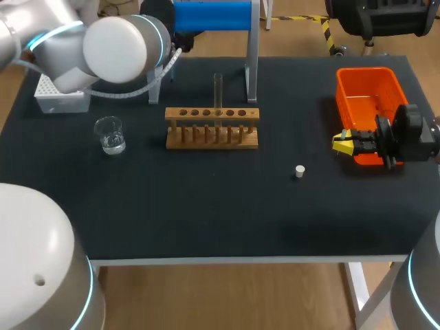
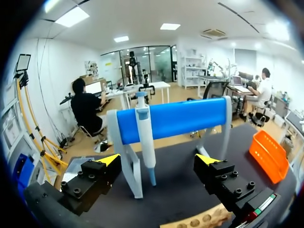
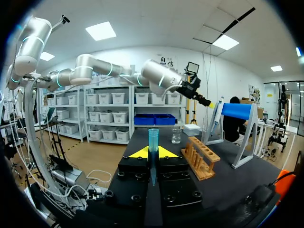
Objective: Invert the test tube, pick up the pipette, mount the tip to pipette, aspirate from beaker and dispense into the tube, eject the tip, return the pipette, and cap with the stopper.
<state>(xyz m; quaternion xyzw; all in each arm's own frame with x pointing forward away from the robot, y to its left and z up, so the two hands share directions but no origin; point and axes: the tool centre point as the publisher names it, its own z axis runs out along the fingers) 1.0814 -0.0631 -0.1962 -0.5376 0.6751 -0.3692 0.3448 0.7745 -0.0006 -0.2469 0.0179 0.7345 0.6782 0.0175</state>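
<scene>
Stopper (image 1: 300, 171) is lying front-right of the rack (image 1: 212, 137); farther right, right gripper (image 3: 153, 152) is pinching a blue tip (image 3: 153, 136). Behind the rack, left gripper (image 2: 158, 160) is gaping before the hanging pipette (image 2: 145, 137): pickup, I'm judging, needing a straight advance.

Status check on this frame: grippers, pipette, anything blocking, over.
Left gripper open, facing pipette hanging on blue stand. Right gripper shut on pipette tip, by orange bin. Test tube upright in rack. Nothing seen between left gripper and pipette.
</scene>
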